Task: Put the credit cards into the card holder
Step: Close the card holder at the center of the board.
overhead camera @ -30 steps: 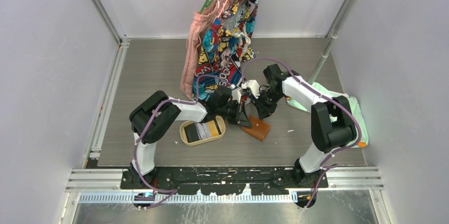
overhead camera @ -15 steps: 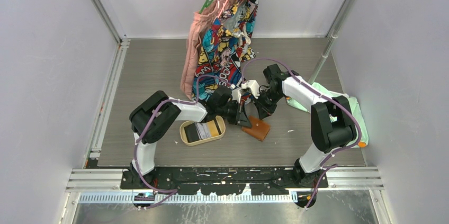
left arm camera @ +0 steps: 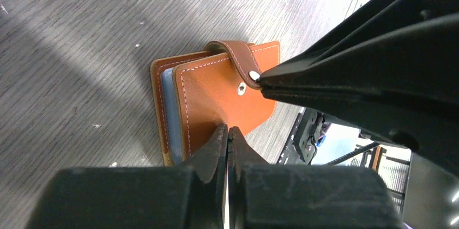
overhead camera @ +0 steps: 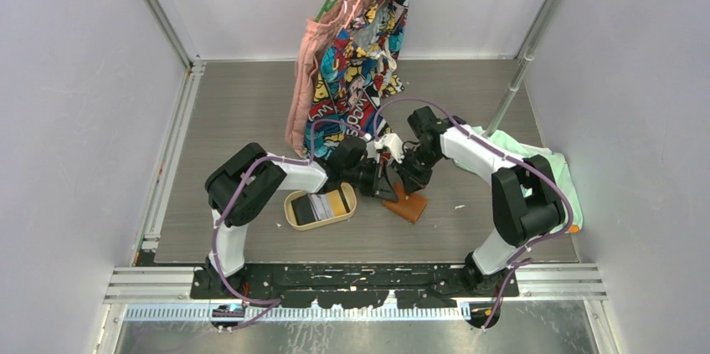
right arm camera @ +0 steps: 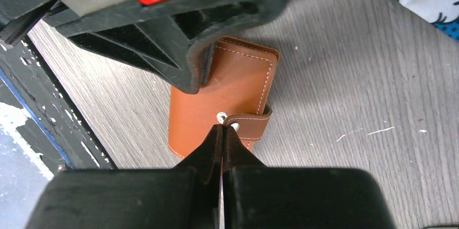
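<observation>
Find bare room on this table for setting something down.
Bare grey tabletop lies between the left aluminium rail and the pink garment, and between the comic-print garment and the metal pole. Crowded: the middle, where left gripper and right gripper meet at the tan leather card holder beside the oval light-wood tray.

The card holder lies on the table at the tips of the left gripper and the right gripper. The tray, with credit cards in it, lies left of both grippers.
</observation>
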